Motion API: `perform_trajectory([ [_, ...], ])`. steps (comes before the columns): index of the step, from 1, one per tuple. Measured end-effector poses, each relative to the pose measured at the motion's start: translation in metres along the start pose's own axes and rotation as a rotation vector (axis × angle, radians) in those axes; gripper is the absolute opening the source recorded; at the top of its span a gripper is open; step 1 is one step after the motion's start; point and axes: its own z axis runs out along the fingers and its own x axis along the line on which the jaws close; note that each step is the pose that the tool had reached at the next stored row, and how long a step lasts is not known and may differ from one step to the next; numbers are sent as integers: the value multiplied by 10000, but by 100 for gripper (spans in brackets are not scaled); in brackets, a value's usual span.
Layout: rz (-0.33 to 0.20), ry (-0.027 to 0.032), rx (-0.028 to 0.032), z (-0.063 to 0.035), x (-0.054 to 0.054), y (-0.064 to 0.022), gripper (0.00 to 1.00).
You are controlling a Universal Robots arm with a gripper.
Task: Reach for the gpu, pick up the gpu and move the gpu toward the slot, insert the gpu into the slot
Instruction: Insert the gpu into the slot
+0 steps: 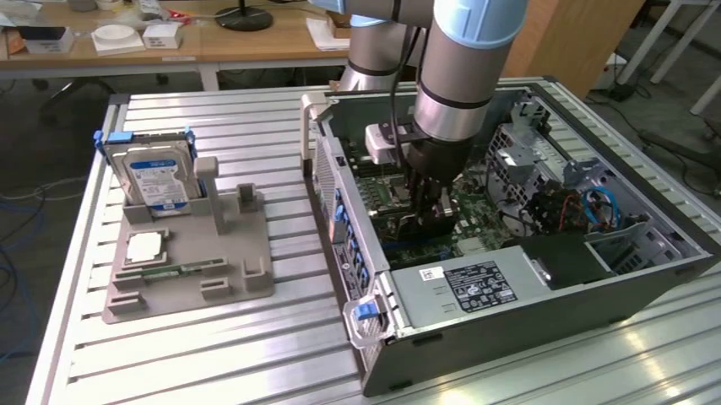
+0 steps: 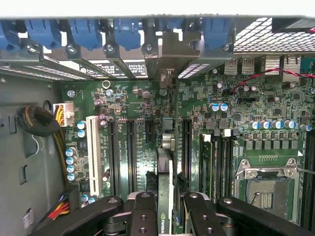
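The gpu (image 2: 166, 147) is a thin dark card seen edge-on, standing upright over the green motherboard (image 2: 138, 98) inside the open computer case (image 1: 338, 211). My gripper (image 2: 166, 199) is shut on it, one black finger (image 2: 145, 206) on each side. The card's silvery end bracket (image 2: 170, 54) sits against the case's rear openings. It runs between the black expansion slots (image 2: 130, 157) and hides the slot beneath it; whether its edge is in that slot I cannot tell. In the exterior view my gripper (image 1: 428, 211) reaches down into the case.
A grey fixture (image 1: 186, 261) at the exterior view's left holds a blue-labelled hard drive (image 1: 158, 177) and a green memory stick (image 1: 169, 272). A power supply (image 1: 468, 287) fills the case's near end. Beside the card are a CPU socket (image 2: 263, 189) and a white slot (image 2: 92, 152).
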Motion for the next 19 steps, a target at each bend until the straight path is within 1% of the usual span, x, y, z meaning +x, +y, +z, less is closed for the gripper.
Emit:
perform_trajectory([
  [8, -1, -7, 2, -26, -1, -1, 25],
  [10, 0, -1, 2, -38, -1, -2, 25],
  [19, -1, 3, -1, -41, -3, -1, 25],
])
